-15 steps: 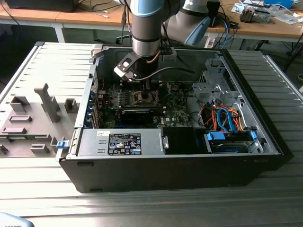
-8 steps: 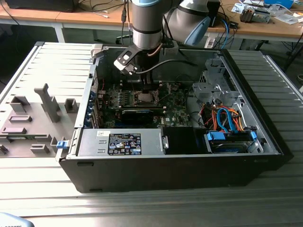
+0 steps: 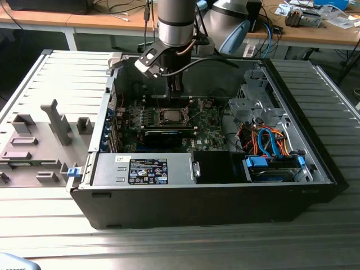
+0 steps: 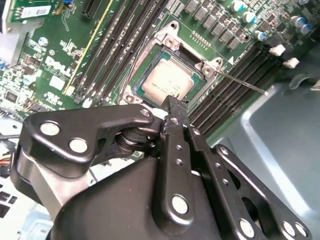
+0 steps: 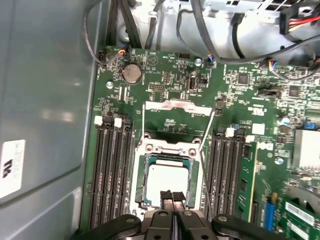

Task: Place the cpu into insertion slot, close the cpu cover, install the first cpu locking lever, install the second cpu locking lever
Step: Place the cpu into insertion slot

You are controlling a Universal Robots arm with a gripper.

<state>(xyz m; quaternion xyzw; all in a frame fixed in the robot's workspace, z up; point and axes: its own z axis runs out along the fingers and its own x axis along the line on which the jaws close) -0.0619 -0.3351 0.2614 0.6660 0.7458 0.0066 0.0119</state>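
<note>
Already the cpu (image 5: 167, 182) lies seated in the insertion slot (image 5: 170, 148) on the green motherboard (image 5: 165, 75). The pincer (image 5: 172, 195), fingers pressed together and gripping nothing, hangs just above the cpu's edge.

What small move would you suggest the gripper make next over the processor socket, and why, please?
Probably ease the shut gripper over to the raised cover, to swing it closed. The chip already lies in place, the cover appears raised off it, and a thin lever beside it looks unlatched.
</note>
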